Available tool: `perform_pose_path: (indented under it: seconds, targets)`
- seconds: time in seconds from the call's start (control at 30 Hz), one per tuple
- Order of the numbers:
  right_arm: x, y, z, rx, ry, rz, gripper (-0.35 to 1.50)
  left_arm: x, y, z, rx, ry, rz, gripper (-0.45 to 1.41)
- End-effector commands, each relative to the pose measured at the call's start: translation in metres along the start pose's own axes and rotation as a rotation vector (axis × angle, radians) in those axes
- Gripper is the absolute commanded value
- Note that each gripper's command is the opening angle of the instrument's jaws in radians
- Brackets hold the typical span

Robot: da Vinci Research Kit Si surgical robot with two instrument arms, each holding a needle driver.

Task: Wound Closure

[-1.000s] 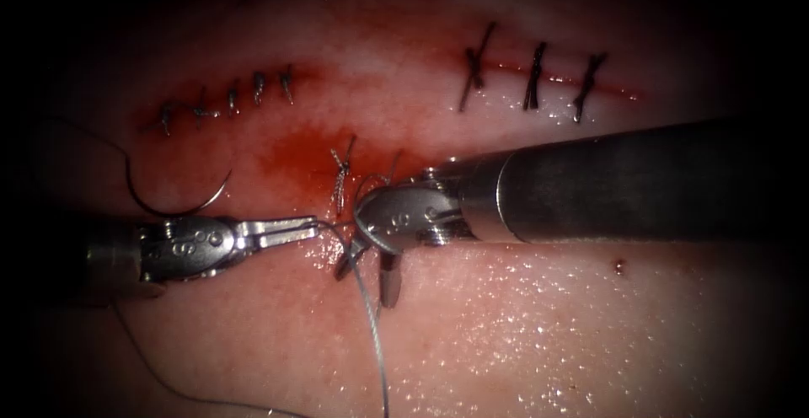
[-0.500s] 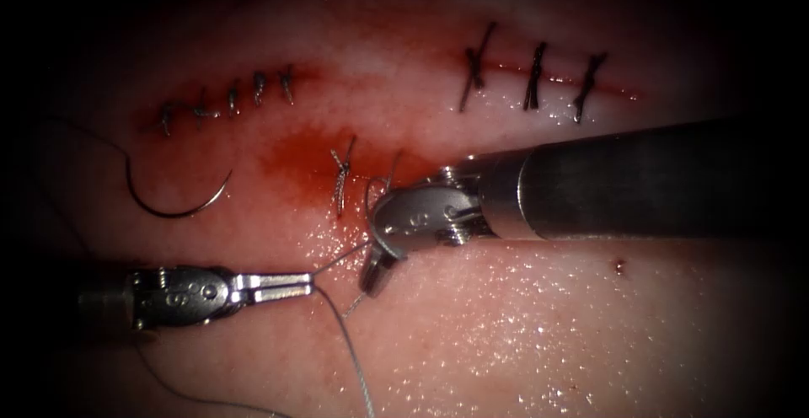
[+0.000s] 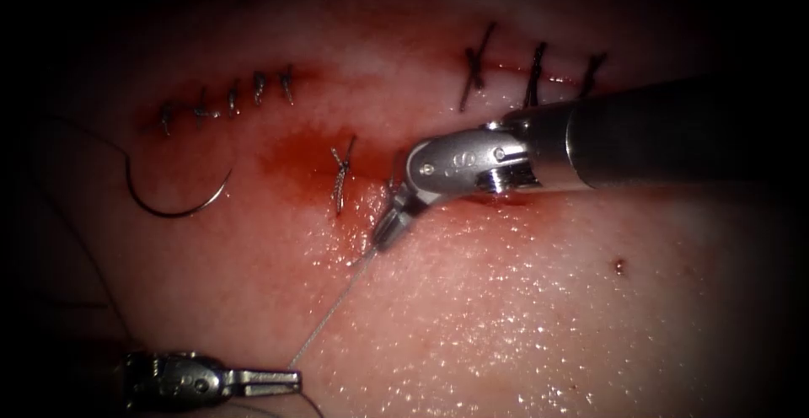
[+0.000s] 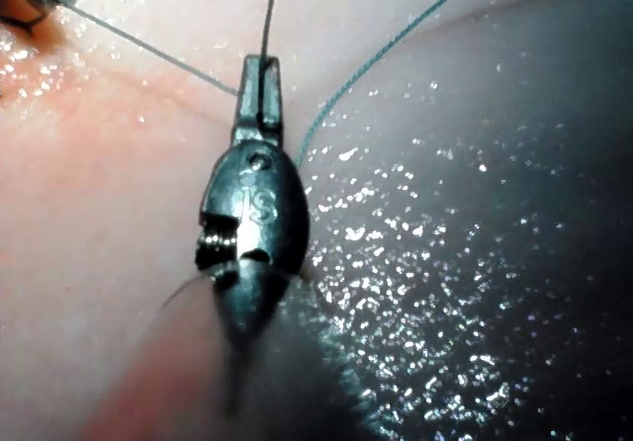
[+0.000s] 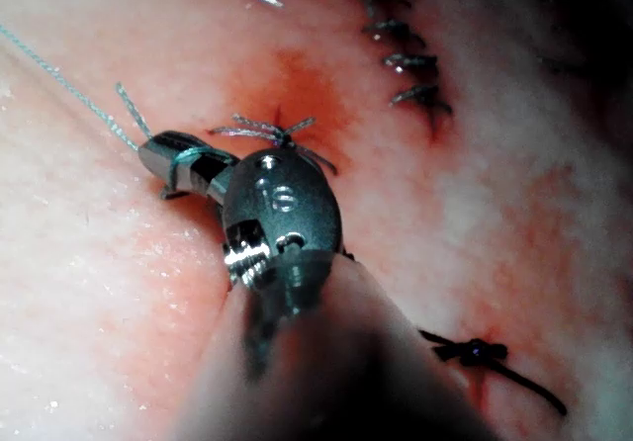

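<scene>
My left tool (image 3: 288, 377) is low on the left, jaws shut on the thread (image 3: 333, 308). The thread runs taut up to my right tool (image 3: 386, 231), whose jaws point down-left and are shut on it just right of a finished stitch (image 3: 340, 175). In the left wrist view the left tool (image 4: 257, 83) pinches the thread (image 4: 148, 50) and a second strand (image 4: 386, 53) passes beside it. In the right wrist view the right tool (image 5: 170, 156) has thread (image 5: 59, 80) leaving its tip and a loop around its jaws. The curved needle (image 3: 173, 203) lies free on the tissue, left of the cut, held by neither tool.
Red fluid (image 3: 295, 161) stains the tissue around the middle stitch. A row of several stitches (image 3: 227, 98) closes a cut at upper left, and three dark stitches (image 3: 533, 77) sit at upper right above the right tool's shaft (image 3: 674, 136). Loose thread (image 3: 93, 258) trails at the left.
The left tool has drawn down and to the left with the thread. The right tool has risen up and to the right. The slack between them has gone taut.
</scene>
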Motion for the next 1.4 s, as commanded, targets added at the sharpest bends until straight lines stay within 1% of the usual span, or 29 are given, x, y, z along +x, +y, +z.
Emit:
perform_pose_path:
  seconds: [0.03, 0.27, 0.33, 0.43, 0.47, 0.5, 0.7, 0.77, 0.87, 0.9, 0.97, 1.17, 1.27, 1.4]
  targets:
    - [-0.0006, 0.0011, -0.0003, -0.018, -0.002, 0.005, -0.35, -0.0003, 0.0014, 0.0004, -0.006, 0.001, -0.002, -0.45]
    - [-0.0020, 0.0029, -0.0025, -0.073, -0.006, 0.022, -0.35, 0.0014, 0.0054, -0.0011, -0.034, 0.000, -0.012, -0.45]
    - [-0.0023, 0.0033, -0.0029, -0.080, -0.026, 0.025, -0.35, 0.0018, 0.0063, -0.0014, -0.035, 0.000, -0.012, -0.45]
    - [-0.0028, 0.0038, -0.0034, -0.095, -0.073, 0.032, -0.35, 0.0020, 0.0070, -0.0015, -0.036, 0.000, -0.017, -0.45]
    - [-0.0033, 0.0043, -0.0039, -0.120, -0.102, 0.038, -0.35, 0.0019, 0.0072, -0.0013, -0.036, -0.004, -0.015, -0.45]
    - [-0.0033, 0.0043, -0.0039, -0.120, -0.102, 0.038, -0.35, 0.0019, 0.0072, -0.0013, -0.036, -0.004, -0.015, -0.45]
    - [-0.0043, 0.0052, -0.0057, -0.226, -0.129, 0.067, -0.35, 0.0010, 0.0080, 0.0000, -0.028, -0.015, -0.032, -0.45]
    - [-0.0043, 0.0053, -0.0062, -0.268, -0.122, 0.083, -0.35, 0.0007, 0.0084, 0.0003, -0.028, -0.022, -0.038, -0.45]
    - [-0.0043, 0.0054, -0.0067, -0.358, -0.080, 0.109, -0.35, 0.0001, 0.0092, 0.0007, -0.033, -0.025, -0.041, -0.45]
    - [-0.0043, 0.0054, -0.0069, -0.404, -0.057, 0.120, -0.35, 0.0000, 0.0095, 0.0007, -0.034, -0.028, -0.039, -0.45]
    - [-0.0043, 0.0053, -0.0070, -0.477, -0.041, 0.144, -0.35, -0.0003, 0.0102, 0.0009, -0.037, -0.028, -0.045, -0.45]
    - [-0.0052, 0.0044, -0.0066, -0.640, 0.072, 0.207, -0.35, -0.0005, 0.0121, 0.0012, -0.059, -0.032, -0.057, -0.45]
    - [-0.0060, 0.0044, -0.0064, -0.721, 0.077, 0.235, -0.35, -0.0005, 0.0130, 0.0015, -0.072, -0.031, -0.058, -0.45]
    - [-0.0074, 0.0048, -0.0065, -0.793, 0.060, 0.267, -0.35, -0.0008, 0.0138, 0.0022, -0.080, -0.030, -0.056, -0.45]
